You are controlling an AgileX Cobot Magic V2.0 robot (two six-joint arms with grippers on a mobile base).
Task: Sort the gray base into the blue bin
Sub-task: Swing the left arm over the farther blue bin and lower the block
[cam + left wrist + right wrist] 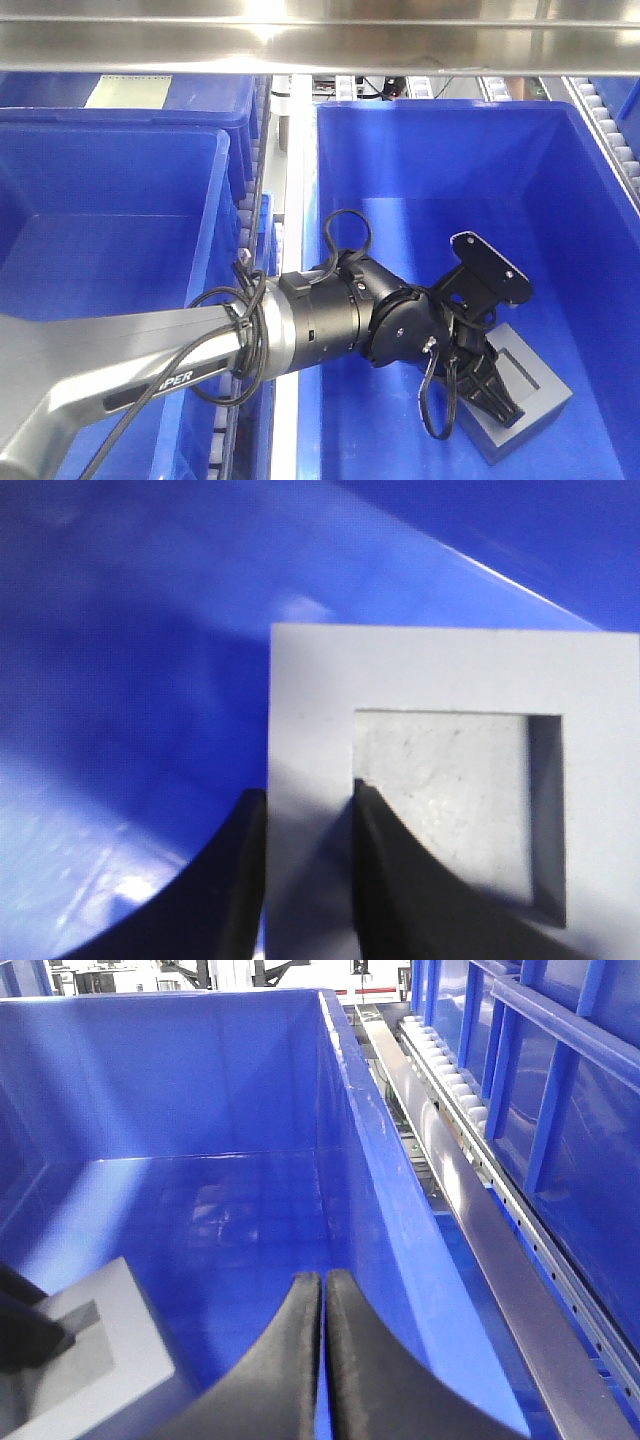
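Note:
The gray base [530, 385], a matte gray block with a square recess facing up, is low in the blue bin [450, 150] on the right, near its front right corner. My left gripper [495, 400] reaches down into the bin and is shut on the base. In the left wrist view one finger is outside the block's left wall and the other inside the recess, with my left gripper [310, 792] pinching the gray base [440, 670]. My right gripper [323, 1278] is shut and holds nothing above the bin's floor, with the gray base [110, 1310] to its left.
A second blue crate [110, 200] stands to the left, with a roller rail [262, 200] between the two. A steel beam [320, 45] crosses the top. Beside the bin's right wall run a metal rail [480, 1230] and blue racking [540, 1060].

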